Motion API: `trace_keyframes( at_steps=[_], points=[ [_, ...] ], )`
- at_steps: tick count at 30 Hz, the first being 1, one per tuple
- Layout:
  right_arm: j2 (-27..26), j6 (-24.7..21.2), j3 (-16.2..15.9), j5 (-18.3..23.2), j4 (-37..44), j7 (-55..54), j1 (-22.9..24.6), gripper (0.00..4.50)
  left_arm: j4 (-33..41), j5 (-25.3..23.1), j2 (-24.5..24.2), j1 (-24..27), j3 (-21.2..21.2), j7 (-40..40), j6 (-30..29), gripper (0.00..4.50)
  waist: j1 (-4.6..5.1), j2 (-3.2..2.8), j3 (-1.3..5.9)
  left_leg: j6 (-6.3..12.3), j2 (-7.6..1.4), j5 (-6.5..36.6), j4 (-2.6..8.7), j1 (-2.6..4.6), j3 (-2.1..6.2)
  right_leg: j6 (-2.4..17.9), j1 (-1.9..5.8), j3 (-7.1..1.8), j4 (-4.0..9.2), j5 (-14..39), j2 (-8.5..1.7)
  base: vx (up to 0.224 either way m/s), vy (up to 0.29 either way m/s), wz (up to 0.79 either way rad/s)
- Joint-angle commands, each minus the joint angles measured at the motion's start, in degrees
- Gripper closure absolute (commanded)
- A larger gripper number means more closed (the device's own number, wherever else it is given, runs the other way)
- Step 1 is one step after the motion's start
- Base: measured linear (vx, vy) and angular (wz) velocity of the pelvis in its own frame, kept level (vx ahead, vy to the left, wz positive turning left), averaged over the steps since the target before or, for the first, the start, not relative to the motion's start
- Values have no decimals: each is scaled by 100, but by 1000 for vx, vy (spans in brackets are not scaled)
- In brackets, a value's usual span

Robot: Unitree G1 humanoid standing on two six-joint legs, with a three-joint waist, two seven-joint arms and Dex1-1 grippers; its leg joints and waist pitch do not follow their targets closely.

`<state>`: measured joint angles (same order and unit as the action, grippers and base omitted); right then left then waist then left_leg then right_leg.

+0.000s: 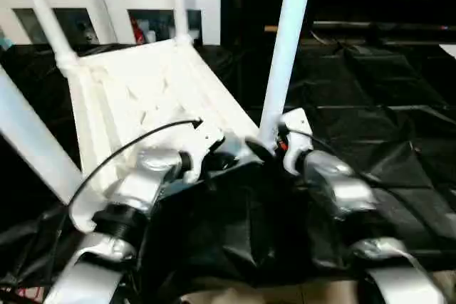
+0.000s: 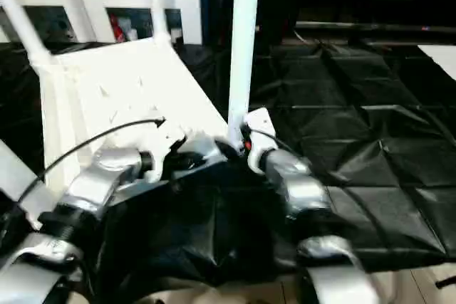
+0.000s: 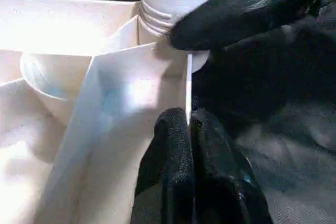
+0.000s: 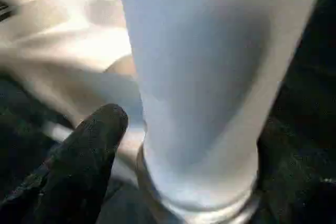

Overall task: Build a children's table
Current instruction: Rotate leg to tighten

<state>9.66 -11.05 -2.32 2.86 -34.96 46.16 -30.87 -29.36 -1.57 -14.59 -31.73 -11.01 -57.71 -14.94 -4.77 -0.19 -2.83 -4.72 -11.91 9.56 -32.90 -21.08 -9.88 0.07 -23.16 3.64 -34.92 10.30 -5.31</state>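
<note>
My left gripper point(image 3: 189, 129) jaws pinch the tabletop rim point(image 3: 187, 85) to steady it; right gripper point(image 1: 274, 144) jaws wide around the leg point(image 1: 288, 40) at its socket.

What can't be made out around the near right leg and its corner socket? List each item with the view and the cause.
- Seating of the long white tube leg in the white plastic tabletop: head views, the right gripper and silver forearm cover the joint.
- Second finger of the right gripper: right wrist view, the leg blocks it.
- Tops of all four legs: head views, cut off by the picture edges.
- Corner socket depth: left wrist view, a black finger crosses it.
</note>
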Motion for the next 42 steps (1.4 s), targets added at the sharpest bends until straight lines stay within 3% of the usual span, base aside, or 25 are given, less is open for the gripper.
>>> trace_keyframes(
  at_steps=[1,10,24,27,32,33,36,38,39,40,42],
  points=[
    [-268,-112,-1016,267,233,1225,93,69,413,331,228,-179,-210,-236,287,450,-11,7,360,160,-94,1433,389,45,-11,1195,281,-205,425,1154,-235,0,0,0],
    [606,-360,-1195,342,729,2662,205,69,678,550,-361,16,-323,-1447,357,450,-121,7,362,249,-127,1350,369,59,-35,1369,278,-205,380,942,-237,0,0,0],
    [870,-680,-1397,375,1109,3169,367,174,835,625,-608,120,-405,-1927,222,450,-173,-6,361,152,-128,1366,379,61,-26,1319,271,-211,387,1122,-251,0,0,0],
    [652,-425,-1214,267,829,2593,318,184,592,496,-432,-7,-281,-1469,377,450,-162,7,358,124,-121,1404,377,62,-29,1314,267,-211,395,1155,-252,0,0,0],
    [156,-313,-773,215,225,1279,114,189,337,405,-203,-195,-163,-926,384,450,-108,8,321,-8,-101,1698,409,77,-10,1098,236,-209,482,1937,-279,0,0,0],
    [-180,-302,-468,226,-137,404,-25,190,220,339,-29,-311,-103,-522,292,450,-60,27,330,-87,-92,1756,419,77,11,997,244,-201,502,2132,-282,0,0,0],
    [-490,-308,-197,250,-466,-412,-154,191,91,248,176,-436,-46,-28,186,450,33,11,327,-192,-71,1865,426,68,38,893,242,-180,524,2448,-285,0,0,0],
    [-700,-275,-108,230,-669,-903,-228,191,1,183,372,-505,2,418,106,450,59,16,326,-164,-71,1798,424,60,29,852,222,-189,540,2363,-277,0,0,0],
    [-700,-275,-108,230,-669,-903,-228,191,1,183,372,-505,2,418,106,450,69,19,335,-134,-76,1786,410,80,21,902,213,-196,534,2225,-270,0,0,0],
    [-888,-234,-108,184,-802,-1180,-279,191,-41,132,565,-536,35,753,63,450,72,-5,352,-92,-73,1681,404,61,17,953,231,-198,506,1991,-258,0,0,0],
    [-1073,-127,-132,161,-854,-1252,-300,191,-10,94,722,-516,40,953,42,450,78,5,364,-49,-75,1516,399,43,8,1042,250,-196,473,1599,-243,0,0,0]
  ],
)
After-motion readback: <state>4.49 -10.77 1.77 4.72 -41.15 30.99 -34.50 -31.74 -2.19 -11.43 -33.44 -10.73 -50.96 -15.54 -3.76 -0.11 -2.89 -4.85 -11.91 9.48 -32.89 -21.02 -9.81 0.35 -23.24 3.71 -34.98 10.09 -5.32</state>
